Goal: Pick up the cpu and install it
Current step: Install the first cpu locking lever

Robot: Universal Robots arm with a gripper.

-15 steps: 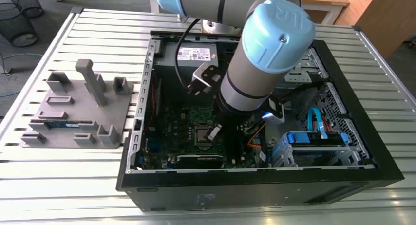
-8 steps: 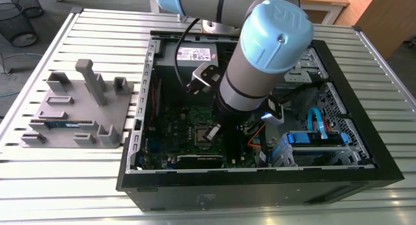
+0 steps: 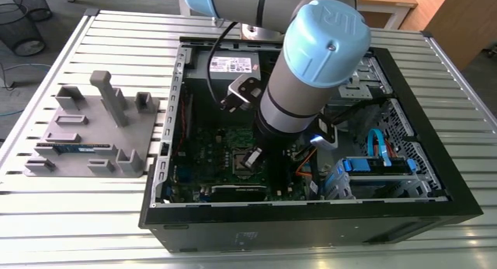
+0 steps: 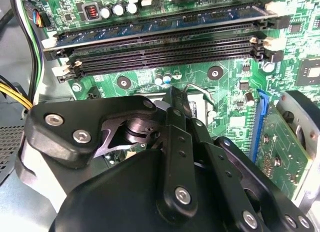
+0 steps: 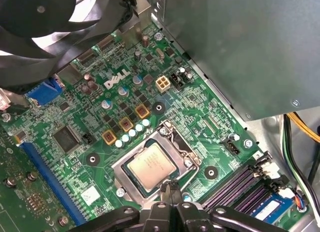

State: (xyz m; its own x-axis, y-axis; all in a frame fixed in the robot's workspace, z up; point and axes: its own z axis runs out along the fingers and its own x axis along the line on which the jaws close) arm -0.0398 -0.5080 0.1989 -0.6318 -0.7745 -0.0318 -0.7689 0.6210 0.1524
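The cpu, a small square chip with a silver-grey top, lies flat in the motherboard's socket, framed by the metal bracket. My gripper is shut with nothing between its fingers. Its tips hover just off the socket's edge, beside the cpu and apart from it. In the second wrist view the gripper is seen from behind, its tips close to the thin wire socket lever. In the exterior view the gripper reaches down into the open computer case, over the middle of the green board.
Memory slots run beside the socket, a blue slot on its other side. The power supply box and a fan stand close by. Cables cross the case. A grey fixture plate lies at the exterior view's left.
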